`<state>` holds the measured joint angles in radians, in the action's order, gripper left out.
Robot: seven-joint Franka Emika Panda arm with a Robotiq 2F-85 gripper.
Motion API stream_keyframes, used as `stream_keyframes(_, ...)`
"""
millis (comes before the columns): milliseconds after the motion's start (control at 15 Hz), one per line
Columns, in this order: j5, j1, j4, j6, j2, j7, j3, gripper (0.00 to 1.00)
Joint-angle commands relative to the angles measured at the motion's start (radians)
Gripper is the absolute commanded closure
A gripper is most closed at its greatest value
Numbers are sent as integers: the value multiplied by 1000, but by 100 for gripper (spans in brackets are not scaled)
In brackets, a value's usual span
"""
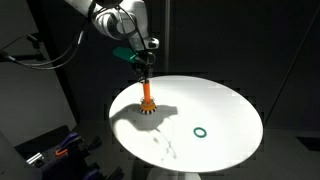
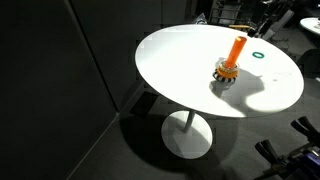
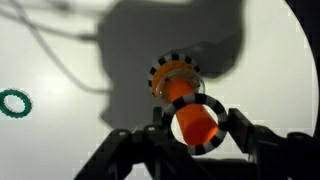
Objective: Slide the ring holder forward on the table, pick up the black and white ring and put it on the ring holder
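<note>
The ring holder, an orange peg (image 1: 148, 98) on a small round base, stands upright on the white round table (image 1: 225, 115); it also shows in an exterior view (image 2: 236, 48). A black and white ring (image 2: 224, 72) lies around its base. In the wrist view my gripper (image 3: 198, 126) is shut on a second black and white ring (image 3: 200, 99), held level right over the peg (image 3: 192, 128), whose orange top shows through the ring's hole. In an exterior view my gripper (image 1: 143, 70) hangs directly above the peg. A plain green ring (image 1: 200, 131) lies flat on the table, apart from the holder.
The green ring also shows in an exterior view (image 2: 258, 56) and at the left edge of the wrist view (image 3: 14, 102). The arm throws a dark shadow on the table beside the holder (image 1: 130, 125). Dark equipment stands on the floor near the table (image 1: 60, 150).
</note>
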<state>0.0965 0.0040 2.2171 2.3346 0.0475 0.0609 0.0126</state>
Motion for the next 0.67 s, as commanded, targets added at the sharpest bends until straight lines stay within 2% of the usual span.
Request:
stream_keyframes(0,0,11,-2,25,6,-40,9,58)
stream_keyframes(600,-35,17,-14,93,46,-96,10,58)
